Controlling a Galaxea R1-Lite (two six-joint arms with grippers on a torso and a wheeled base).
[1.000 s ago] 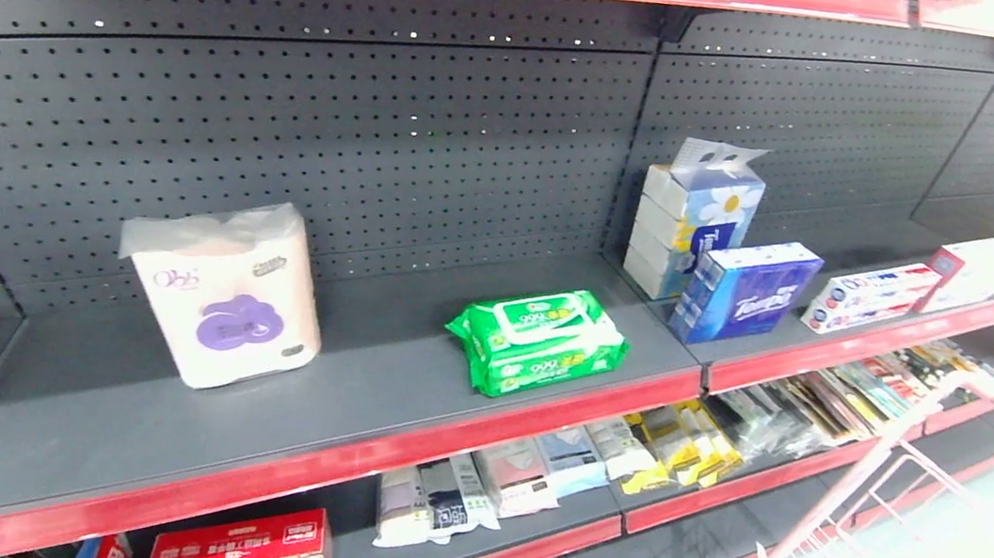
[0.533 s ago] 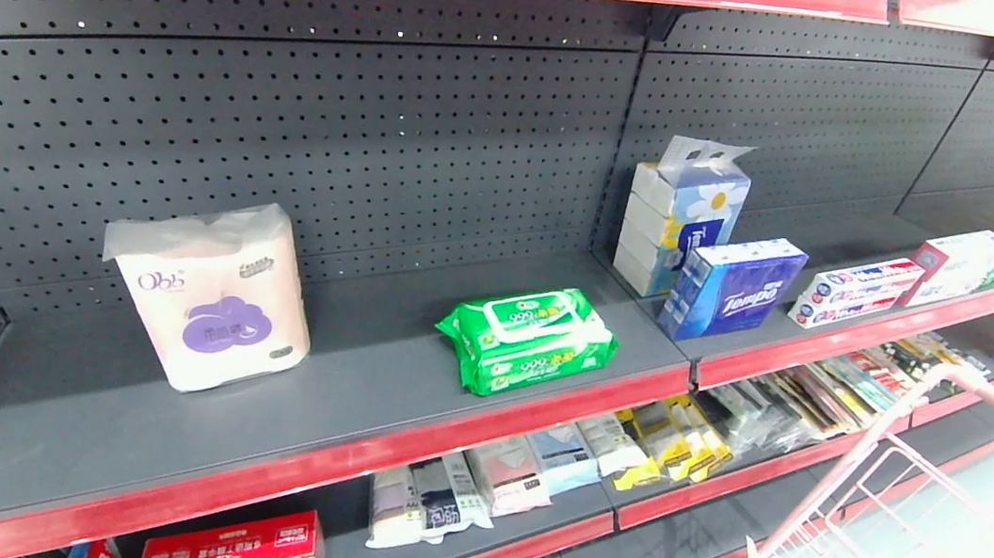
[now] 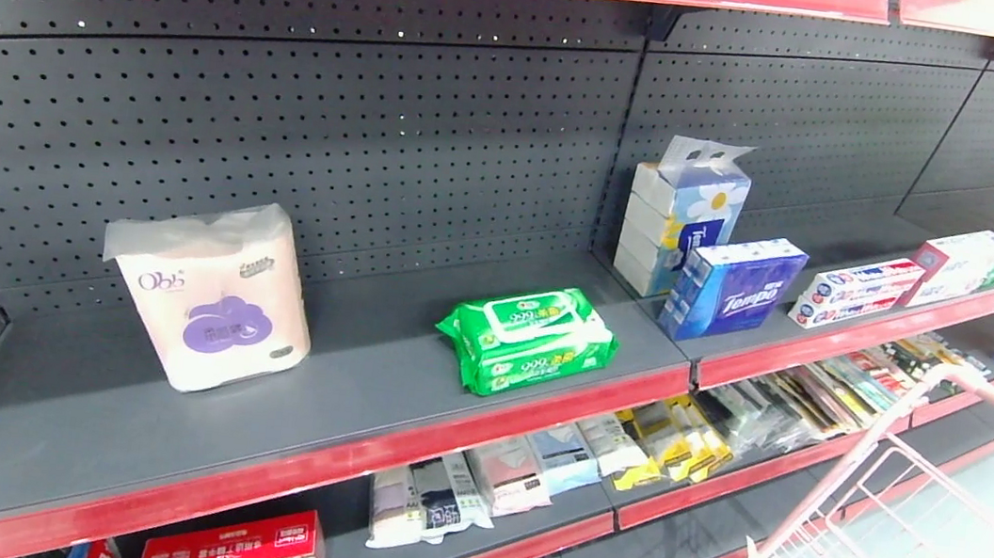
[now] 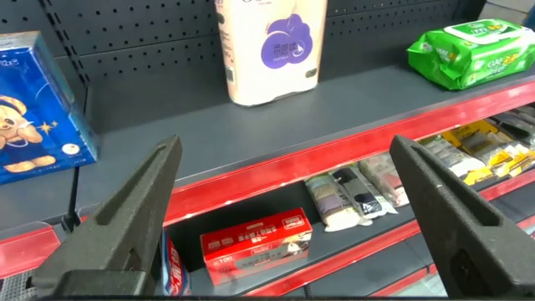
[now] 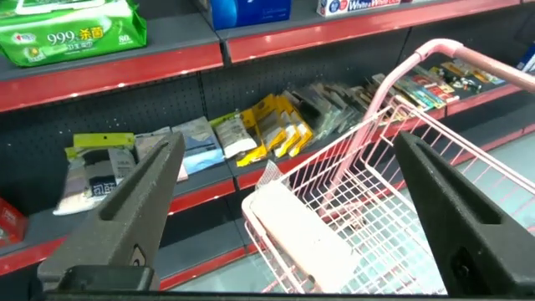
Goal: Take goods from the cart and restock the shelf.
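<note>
Left claw [image 4: 284,142] is wide open and holds nothing, low in front of the shelf's [image 4: 167,117] red front edge. On the shelf stand a toilet paper pack [image 3: 210,296] toward the left end, then green wipes [image 3: 527,340], then blue tissues [image 3: 728,288]. Right claw [image 5: 288,138] is wide open too, above the pink cart [image 5: 439,46].

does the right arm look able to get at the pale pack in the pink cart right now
Probably yes. The right gripper hangs open over the cart, whose top is open, and the pale pack lies below with nothing covering it.
</note>
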